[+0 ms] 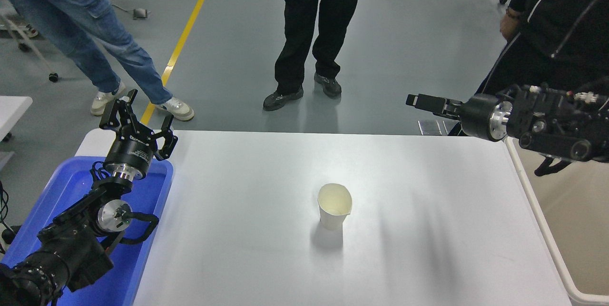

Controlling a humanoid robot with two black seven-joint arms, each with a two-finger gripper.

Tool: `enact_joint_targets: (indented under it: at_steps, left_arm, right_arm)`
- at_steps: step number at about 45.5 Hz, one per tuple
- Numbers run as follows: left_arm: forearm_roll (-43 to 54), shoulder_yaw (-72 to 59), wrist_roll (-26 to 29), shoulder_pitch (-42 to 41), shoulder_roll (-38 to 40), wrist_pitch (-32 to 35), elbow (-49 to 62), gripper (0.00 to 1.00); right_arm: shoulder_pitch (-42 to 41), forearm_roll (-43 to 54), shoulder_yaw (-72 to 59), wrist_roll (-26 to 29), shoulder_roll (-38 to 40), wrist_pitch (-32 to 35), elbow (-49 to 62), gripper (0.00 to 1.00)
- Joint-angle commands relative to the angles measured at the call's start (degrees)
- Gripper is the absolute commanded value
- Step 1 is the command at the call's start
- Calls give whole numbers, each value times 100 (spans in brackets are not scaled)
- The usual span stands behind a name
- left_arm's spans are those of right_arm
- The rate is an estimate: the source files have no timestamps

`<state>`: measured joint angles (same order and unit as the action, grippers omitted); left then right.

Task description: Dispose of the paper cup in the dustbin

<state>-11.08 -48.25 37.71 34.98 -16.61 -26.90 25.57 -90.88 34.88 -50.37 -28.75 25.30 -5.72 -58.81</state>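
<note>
Upright, white paper cup [335, 206], cream inside, pointed squashed rim.

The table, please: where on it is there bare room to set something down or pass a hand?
Nearly all of the white table is bare. The paper cup stands alone near the middle, with wide free patches between it and the blue bin at the left, and between it and the dustbin at the right. The right end effector hangs over the far right edge; the left end effector crowds the far left corner.

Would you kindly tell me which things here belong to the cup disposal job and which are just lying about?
Job: cup; dustbin; right gripper.
Lying about: blue bin; left gripper, parked.
</note>
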Motion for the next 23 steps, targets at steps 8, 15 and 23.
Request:
enact_joint_targets:
  at_steps: [8, 15, 23]
  left_arm:
    - [1, -1, 0, 0, 0, 0, 0, 100]
    - [1, -1, 0, 0, 0, 0, 0, 100]
    - [1, -1, 0, 0, 0, 0, 0, 100]
  right_arm:
    - [-527, 186, -1010, 62, -1422, 563, -149, 99]
    - [-536, -1263, -1098, 510, -1765, 967, -175, 99]
    - [-598, -2380, -1493, 1099, -2134, 1100, -193, 99]
